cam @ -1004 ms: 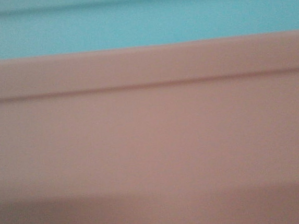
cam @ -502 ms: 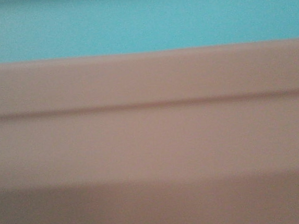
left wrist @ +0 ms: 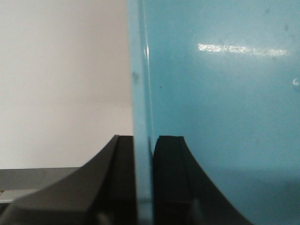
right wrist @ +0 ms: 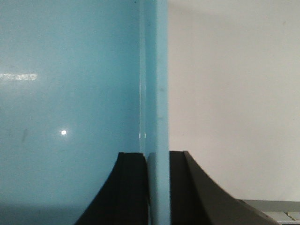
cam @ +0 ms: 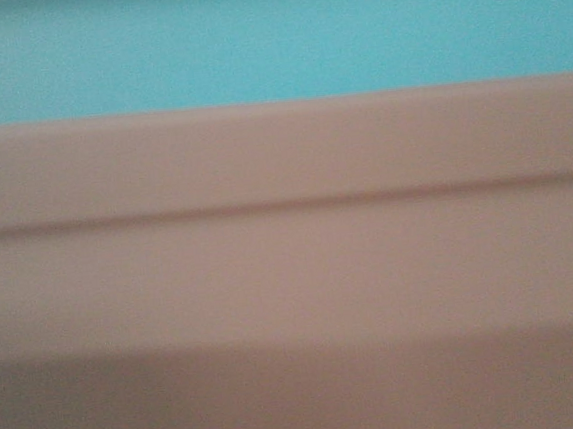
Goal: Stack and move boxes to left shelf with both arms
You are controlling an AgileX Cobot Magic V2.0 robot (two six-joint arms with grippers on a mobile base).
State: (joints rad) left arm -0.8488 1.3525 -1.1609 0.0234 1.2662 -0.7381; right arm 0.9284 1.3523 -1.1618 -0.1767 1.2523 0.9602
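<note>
- Since a second ago, both boxes have sunk a little in the front view. The seam where blue meets pink sits lower, and so does the dark groove under it. Over the last half second they barely shifted.
- Nearest to you, the left gripper (left wrist: 143, 154) has its black jaws closed narrow on the thin side wall of the blue box (left wrist: 220, 117), one pad inside and one outside.
- On the opposite wall of the blue box, the right gripper (right wrist: 157, 161) pinches the same way.
- You appear to be mid-carry with the stack. Keep both arms level, moving at one pace and with steady spacing, so the thin walls neither bow nor slide out of the pads. Both pinches are on the blue box alone, so move gently for the sake of the box beneath.
- The blue box is smooth, glossy sky-blue plastic with lamp glints and a few faint scuffs. Its wall edge reads paler and slightly translucent.
- Directly below the blue box, the pink box (cam: 292, 274) fills the front view. It is matte salmon and blurred by closeness, with one horizontal groove and a shaded lower band. You cannot tell how the two boxes seat together.
- Down beside the blue box is a plain cream table top, with a flat grey ledge (left wrist: 42, 176) low at the outer side.
- The left shelf cannot be made out.
</note>
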